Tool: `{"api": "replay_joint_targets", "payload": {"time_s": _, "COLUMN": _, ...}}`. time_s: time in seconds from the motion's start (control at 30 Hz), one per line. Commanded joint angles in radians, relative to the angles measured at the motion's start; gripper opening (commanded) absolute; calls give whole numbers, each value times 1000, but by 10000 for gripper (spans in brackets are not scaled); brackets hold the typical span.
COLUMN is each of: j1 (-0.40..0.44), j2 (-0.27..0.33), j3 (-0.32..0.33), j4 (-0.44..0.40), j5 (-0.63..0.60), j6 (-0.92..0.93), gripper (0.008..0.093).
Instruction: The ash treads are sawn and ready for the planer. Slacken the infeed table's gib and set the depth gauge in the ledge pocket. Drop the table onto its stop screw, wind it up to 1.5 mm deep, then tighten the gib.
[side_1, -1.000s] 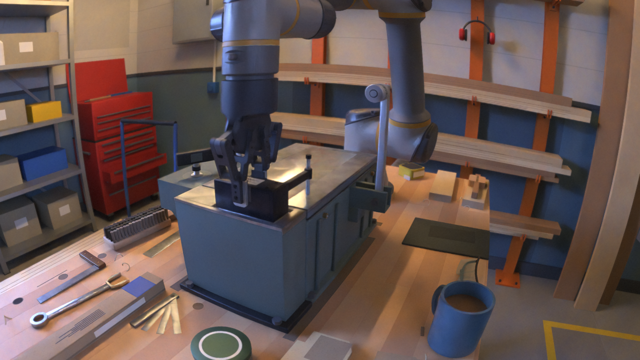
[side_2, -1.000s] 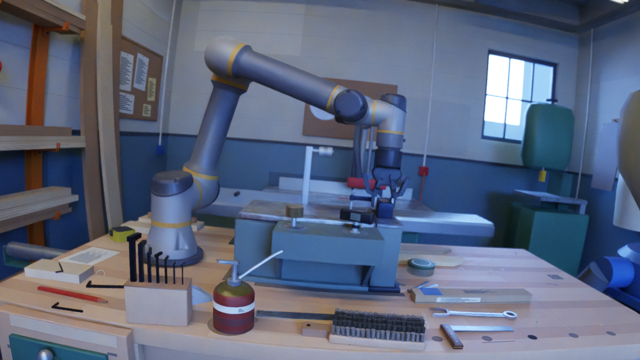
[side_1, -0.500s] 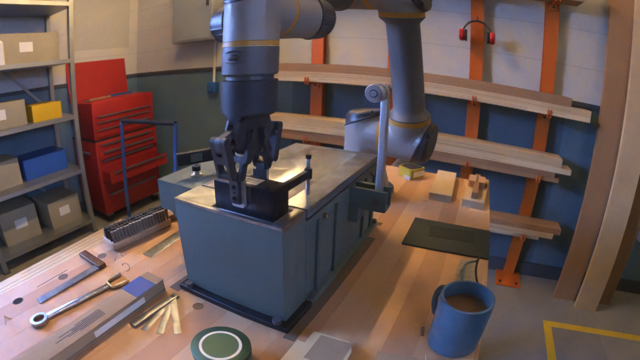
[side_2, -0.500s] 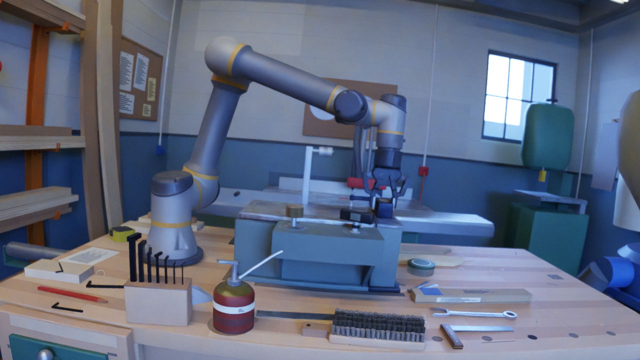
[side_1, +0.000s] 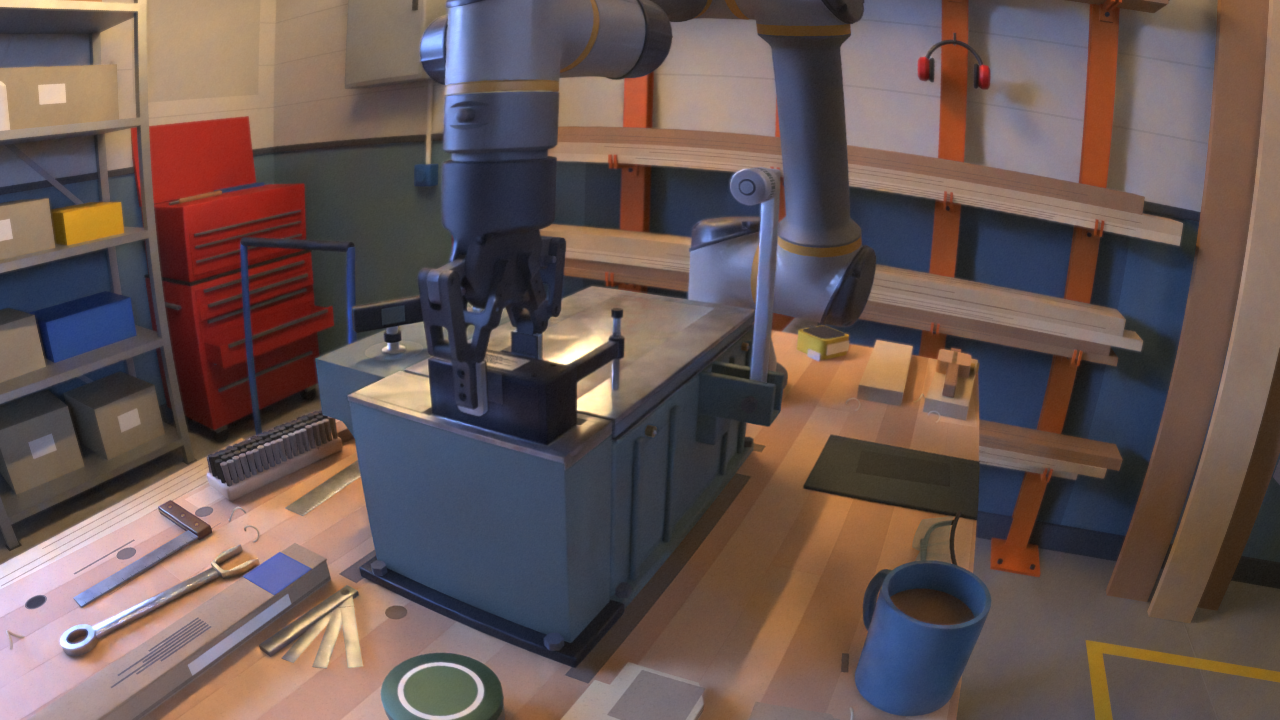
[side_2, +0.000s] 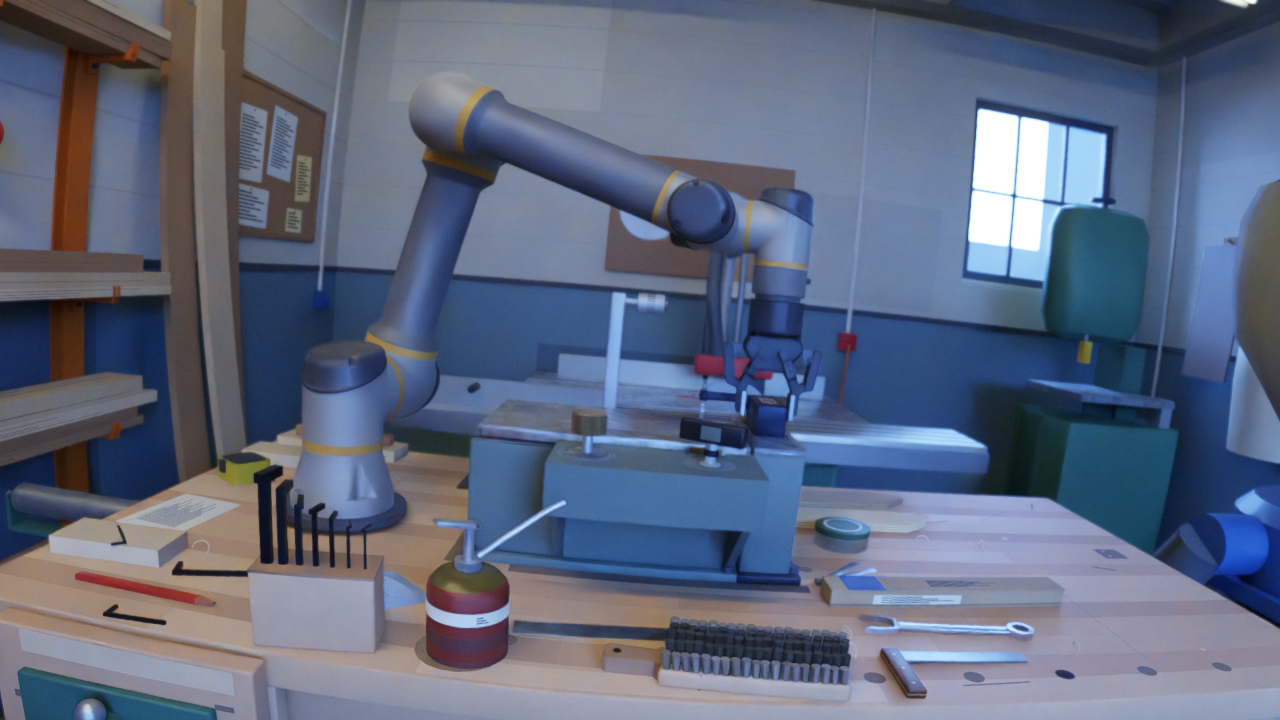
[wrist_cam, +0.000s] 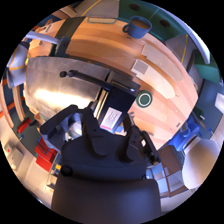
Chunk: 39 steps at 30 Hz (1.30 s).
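Note:
The black depth gauge (side_1: 515, 394) (wrist_cam: 116, 108) sits in the pocket at the near end of the planer, its lower part hidden by the pocket's rim. Its arm reaches out over the steel table to an upright probe (side_1: 617, 345). A white label shows on its top. My gripper (side_1: 492, 363) (side_2: 772, 394) (wrist_cam: 112, 125) stands over the gauge's block, open, holding nothing. A small black knob (side_1: 391, 340) sits on the planer's left ledge. A brown-capped knob (side_2: 588, 424) stands on the planer's side.
The planer body (side_1: 537, 457) fills the bench's middle. A white post with a roller (side_1: 761, 269) rises at its far side. A blue mug (side_1: 922, 636), a green disc (side_1: 442, 690), a brush (side_1: 273, 448) and a spanner (side_1: 152, 609) lie around it.

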Motion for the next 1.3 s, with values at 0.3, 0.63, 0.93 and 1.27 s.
{"api": "replay_joint_targets", "payload": {"time_s": 0.3, "j1": 0, "j2": -4, "j3": -6, "j4": 7, "j5": 0, "j6": 0, "gripper": 680}}
{"api": "replay_joint_targets", "payload": {"time_s": 0.63, "j1": 0, "j2": -13, "j3": -29, "j4": 39, "j5": 0, "j6": 0, "gripper": 680}}
{"api": "replay_joint_targets", "payload": {"time_s": 0.93, "j1": 0, "j2": -22, "j3": -55, "j4": 75, "j5": 0, "j6": 0, "gripper": 680}}
{"api": "replay_joint_targets", "payload": {"time_s": 1.27, "j1": 0, "j2": -27, "j3": -72, "j4": 96, "j5": 0, "j6": 0, "gripper": 680}}
